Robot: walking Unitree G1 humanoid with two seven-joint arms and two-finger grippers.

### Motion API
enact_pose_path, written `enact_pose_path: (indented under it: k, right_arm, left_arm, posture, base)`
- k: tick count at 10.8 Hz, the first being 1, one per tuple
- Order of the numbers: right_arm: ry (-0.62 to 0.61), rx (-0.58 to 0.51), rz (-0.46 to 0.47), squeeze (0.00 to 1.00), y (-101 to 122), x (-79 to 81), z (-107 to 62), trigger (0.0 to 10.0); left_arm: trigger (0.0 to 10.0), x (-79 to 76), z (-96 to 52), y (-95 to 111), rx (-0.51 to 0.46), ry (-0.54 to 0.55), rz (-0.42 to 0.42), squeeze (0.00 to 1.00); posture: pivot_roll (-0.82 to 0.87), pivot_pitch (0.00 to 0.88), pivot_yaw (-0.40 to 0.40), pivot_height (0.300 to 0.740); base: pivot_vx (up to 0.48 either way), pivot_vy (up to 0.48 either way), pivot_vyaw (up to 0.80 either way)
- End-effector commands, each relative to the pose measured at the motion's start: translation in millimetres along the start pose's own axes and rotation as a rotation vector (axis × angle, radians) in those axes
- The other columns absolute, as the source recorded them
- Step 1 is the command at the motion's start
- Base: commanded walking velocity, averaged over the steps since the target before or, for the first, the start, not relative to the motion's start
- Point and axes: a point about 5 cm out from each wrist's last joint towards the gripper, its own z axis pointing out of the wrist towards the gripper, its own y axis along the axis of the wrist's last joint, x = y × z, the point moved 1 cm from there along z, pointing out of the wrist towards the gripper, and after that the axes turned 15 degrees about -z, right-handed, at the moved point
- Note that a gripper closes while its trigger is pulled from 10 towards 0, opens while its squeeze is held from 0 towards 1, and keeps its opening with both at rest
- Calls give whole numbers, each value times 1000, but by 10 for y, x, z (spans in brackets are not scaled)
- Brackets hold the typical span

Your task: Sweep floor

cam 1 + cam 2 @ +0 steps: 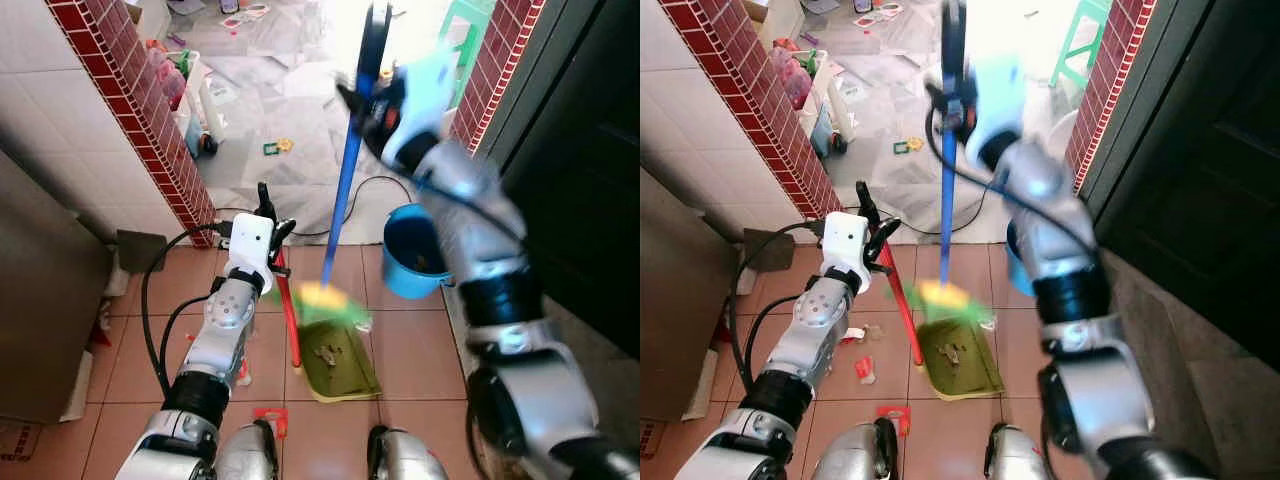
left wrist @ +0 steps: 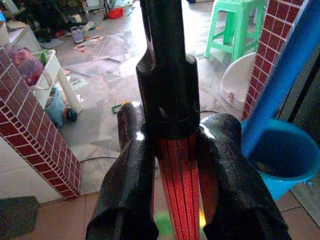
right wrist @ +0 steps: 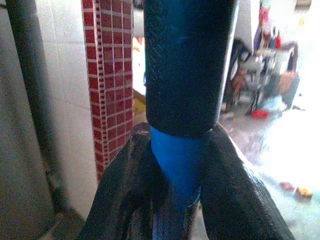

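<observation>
My left gripper (image 1: 268,216) is shut on the black top of the dustpan's upright red handle (image 1: 291,322); the left wrist view shows both fingers (image 2: 127,170) clamped on it. The green dustpan (image 1: 345,368) lies flat on the tiles between my feet, with bits of debris in it. My right gripper (image 1: 366,98), raised high, is shut on the blue broom handle (image 1: 343,195), and its fingers (image 3: 125,185) wrap the handle just below the black grip. The yellow-green broom head (image 1: 322,297), blurred, sits at the dustpan's far edge.
A blue bucket (image 1: 410,252) stands just right of the broom. Red brick pillars (image 1: 150,130) frame a doorway to a littered wet floor with a green stool (image 2: 235,25). A black cable (image 1: 372,184) crosses the threshold. A red wrapper (image 1: 270,415) lies near my feet. A dark door (image 1: 580,150) is on the right.
</observation>
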Motion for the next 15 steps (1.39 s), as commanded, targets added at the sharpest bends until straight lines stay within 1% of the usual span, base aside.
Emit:
enact_pose_path:
  k: [1, 2, 3, 4, 6, 7, 8, 9, 10, 11, 12, 13, 14, 15]
  right_arm:
    - [-32, -124, -38, 0, 259, -114, 18, 10000]
    - [-80, -112, -94, 0, 174, -186, -23, 10000]
    - [-101, -97, -128, 0, 111, -203, -51, 10000]
    - [-112, -48, -151, 0, -114, -149, -141, 10000]
    - [-141, 55, -124, 0, -511, 18, -319, 10000]
    - [-145, 137, -71, 0, -754, 190, -437, 10000]
    - [-142, 164, -43, 0, -830, 262, -474, 10000]
    - [-136, 190, 22, 0, -894, 384, -506, 10000]
    - [-139, 179, 58, 0, -835, 397, -468, 10000]
    - [-151, 147, 112, 0, -703, 358, -383, 10000]
    - [-171, 110, 170, 0, -542, 282, -279, 10000]
    - [-180, 92, 218, 0, -456, 237, -222, 10000]
    - [-174, 66, 240, 0, -318, 173, -151, 10000]
    - [-162, 37, 221, 0, -206, 111, -109, 10000]
  left_arm:
    - [10000, 122, -36, -96, 42, 47, 65, 0]
    - [10000, 117, -34, -102, 48, 36, 70, 0]
    - [10000, 124, -37, -106, 51, 35, 73, 0]
    - [10000, 141, -41, -117, 58, 36, 79, 0]
    - [10000, 152, -38, -120, 61, 31, 90, 0]
    - [10000, 164, -42, -121, 62, 34, 91, 0]
    - [10000, 168, -44, -124, 63, 34, 92, 0]
    - [10000, 176, -41, -124, 65, 34, 95, 0]
    - [10000, 178, -36, -122, 65, 35, 97, 0]
    - [10000, 173, -28, -120, 64, 35, 96, 0]
    - [10000, 157, -19, -123, 64, 34, 93, 0]
    - [10000, 150, -12, -122, 64, 34, 88, 0]
    - [10000, 138, -2, -117, 62, 34, 82, 0]
    - [10000, 130, 4, -115, 61, 35, 73, 0]
  posture:
    - [-80, 98, 80, 740]
    - [-76, 97, 80, 740]
    - [-75, 96, 81, 740]
    - [-72, 95, 80, 740]
    - [-65, 95, 81, 740]
    - [-65, 94, 84, 740]
    - [-65, 94, 86, 740]
    - [-67, 94, 90, 740]
    - [-70, 92, 93, 740]
    - [-73, 91, 95, 740]
    - [-78, 86, 94, 740]
    - [-79, 85, 94, 740]
    - [-82, 83, 93, 740]
    - [-85, 80, 93, 740]
  base:
    - [0, 0, 0]
    - [0, 0, 0]
    - [0, 0, 0]
    - [0, 0, 0]
    - [0, 0, 0]
    - [0, 0, 0]
    - [0, 0, 0]
    - [0, 0, 0]
    - [0, 0, 0]
    - [0, 0, 0]
    - [0, 0, 0]
    - [0, 0, 0]
    - [0, 0, 0]
    - [0, 0, 0]
